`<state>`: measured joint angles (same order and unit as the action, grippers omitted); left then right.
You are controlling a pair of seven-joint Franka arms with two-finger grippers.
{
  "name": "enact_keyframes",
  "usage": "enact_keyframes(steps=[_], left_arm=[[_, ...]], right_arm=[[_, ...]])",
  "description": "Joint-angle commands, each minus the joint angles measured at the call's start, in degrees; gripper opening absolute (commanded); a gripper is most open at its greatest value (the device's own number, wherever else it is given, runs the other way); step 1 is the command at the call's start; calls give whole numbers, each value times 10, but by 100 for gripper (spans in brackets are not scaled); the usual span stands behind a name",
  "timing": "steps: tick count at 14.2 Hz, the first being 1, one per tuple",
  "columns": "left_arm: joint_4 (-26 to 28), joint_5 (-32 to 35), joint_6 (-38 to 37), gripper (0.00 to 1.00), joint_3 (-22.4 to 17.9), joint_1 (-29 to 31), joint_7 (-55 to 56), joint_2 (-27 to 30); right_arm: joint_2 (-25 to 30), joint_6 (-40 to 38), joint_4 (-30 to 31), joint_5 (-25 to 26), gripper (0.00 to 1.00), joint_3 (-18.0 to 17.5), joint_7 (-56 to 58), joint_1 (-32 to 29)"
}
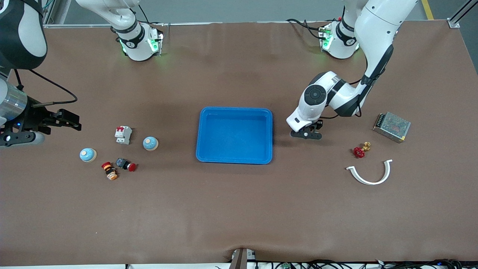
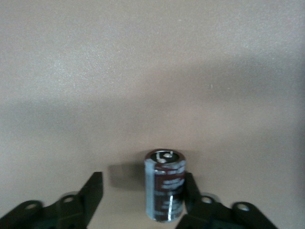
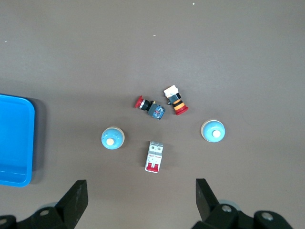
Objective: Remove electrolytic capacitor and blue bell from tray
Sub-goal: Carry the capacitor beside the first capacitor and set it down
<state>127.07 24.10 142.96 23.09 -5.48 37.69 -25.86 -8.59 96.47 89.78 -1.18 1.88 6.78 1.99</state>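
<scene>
A dark cylindrical capacitor (image 2: 165, 186) lies on its side on the brown table between the fingers of my left gripper (image 2: 142, 186). The jaws are open; one finger is against the capacitor and the other stands well apart. In the front view my left gripper (image 1: 307, 133) is low at the table beside the blue tray (image 1: 235, 134), and the capacitor is hidden under it. Two blue bells (image 1: 150, 143) (image 1: 88, 154) sit toward the right arm's end. My right gripper (image 1: 71, 121) hangs open and empty above the table near them; both bells (image 3: 113, 138) (image 3: 212, 130) show in its wrist view.
A white circuit breaker (image 1: 123, 134) and two red push buttons (image 1: 126, 164) (image 1: 109, 170) lie among the bells. A metal mesh box (image 1: 391, 126), a red valve (image 1: 360, 150) and a white curved piece (image 1: 370, 173) lie toward the left arm's end.
</scene>
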Motion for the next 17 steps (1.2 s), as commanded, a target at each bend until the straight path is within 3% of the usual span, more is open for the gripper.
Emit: enact_keyframes(steps=[1,5,17], left_arm=[[8,14,1,100,5,15,-2,19],[-15,14,-22,100,5,24,-4,26],[-132,-26,-124,100,11,105,-114,27]], right_arm=[[6,-27,-5,6,100,2,-5,-4],[9,-61,-24,6,100,4,-7,-13],[4,-53,-27,-2,100,3,-7,-19]])
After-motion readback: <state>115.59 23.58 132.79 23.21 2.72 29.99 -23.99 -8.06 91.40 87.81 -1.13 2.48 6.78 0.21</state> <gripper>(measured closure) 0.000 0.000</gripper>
